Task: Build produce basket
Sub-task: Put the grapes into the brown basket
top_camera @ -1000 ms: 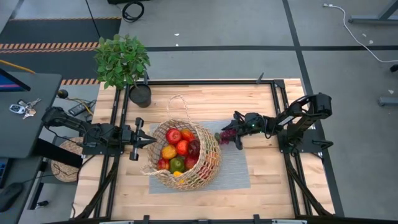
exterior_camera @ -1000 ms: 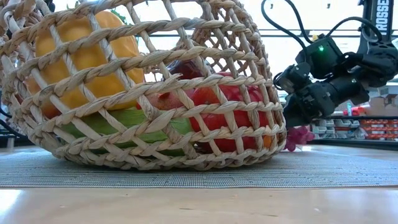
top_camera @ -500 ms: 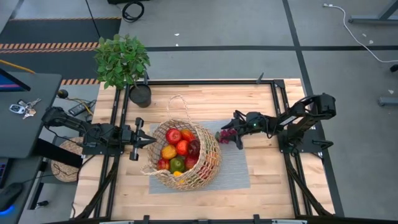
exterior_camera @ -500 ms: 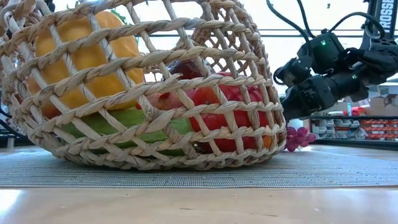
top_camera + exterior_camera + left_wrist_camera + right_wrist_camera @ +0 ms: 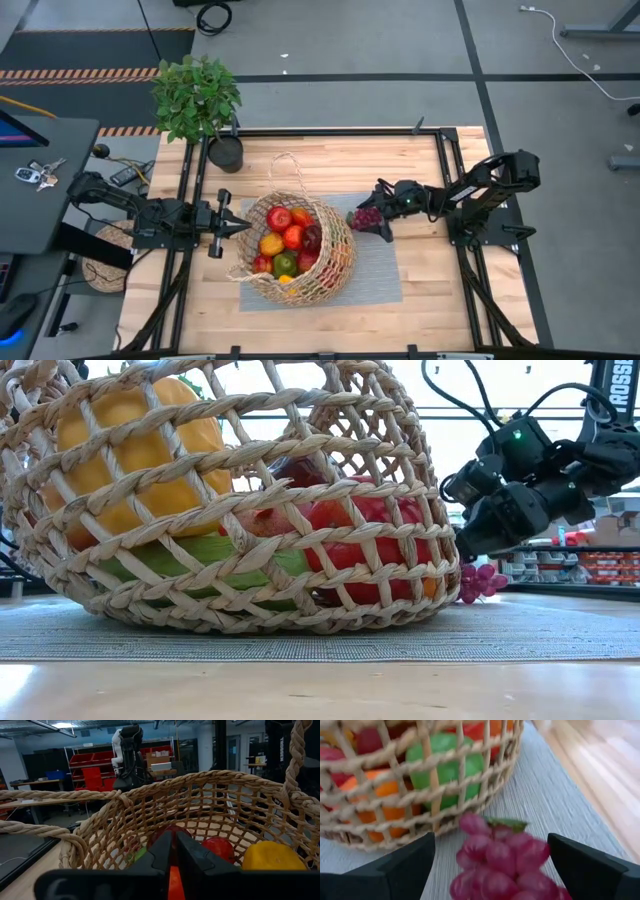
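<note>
Tan wicker basket [image 5: 300,250] tipped on grey mat, holding red, yellow, orange, green produce [image 5: 288,240]. Purple grapes [image 5: 366,217] outside, just beside basket, between my open fingers.

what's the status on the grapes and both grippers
Right gripper open around the purple grapes on the grey mat, outside the basket. Left gripper shut at basket's rim. Nothing blocking.

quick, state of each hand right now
left hand: closed, holding nothing, at the basket rim.
right hand: open, fingers either side of the grapes on the mat.
</note>
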Robot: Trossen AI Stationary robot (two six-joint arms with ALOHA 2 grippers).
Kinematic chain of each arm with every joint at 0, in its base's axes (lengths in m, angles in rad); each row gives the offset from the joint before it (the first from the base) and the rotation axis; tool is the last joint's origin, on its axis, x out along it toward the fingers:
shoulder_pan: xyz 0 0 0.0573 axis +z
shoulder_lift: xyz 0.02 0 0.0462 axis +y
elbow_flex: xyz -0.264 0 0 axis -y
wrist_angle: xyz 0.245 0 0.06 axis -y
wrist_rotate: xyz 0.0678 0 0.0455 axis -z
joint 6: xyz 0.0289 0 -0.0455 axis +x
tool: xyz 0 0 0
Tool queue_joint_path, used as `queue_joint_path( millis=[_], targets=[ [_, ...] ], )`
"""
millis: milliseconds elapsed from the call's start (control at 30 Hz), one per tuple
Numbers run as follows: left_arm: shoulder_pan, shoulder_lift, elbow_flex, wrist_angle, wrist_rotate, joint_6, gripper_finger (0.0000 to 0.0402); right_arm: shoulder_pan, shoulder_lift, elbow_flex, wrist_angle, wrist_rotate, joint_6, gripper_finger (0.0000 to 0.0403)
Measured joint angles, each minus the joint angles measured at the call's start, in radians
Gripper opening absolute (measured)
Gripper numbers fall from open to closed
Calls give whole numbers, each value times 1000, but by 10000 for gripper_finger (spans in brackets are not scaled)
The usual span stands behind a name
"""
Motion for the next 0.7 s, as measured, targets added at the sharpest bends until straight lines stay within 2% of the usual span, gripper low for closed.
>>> queue_joint_path(
  millis=[267, 400, 700],
  targets=[
    [0, 0, 0, 0, 0, 0, 29, 9, 10, 1, -110, 82, -87, 393],
    [0, 0, 0, 0, 0, 0, 29, 17, 10, 1, -117, 87, -97, 388],
    [0, 0, 0, 0, 0, 0, 34, 8, 10, 3, -165, 136, -97, 340]
  ],
)
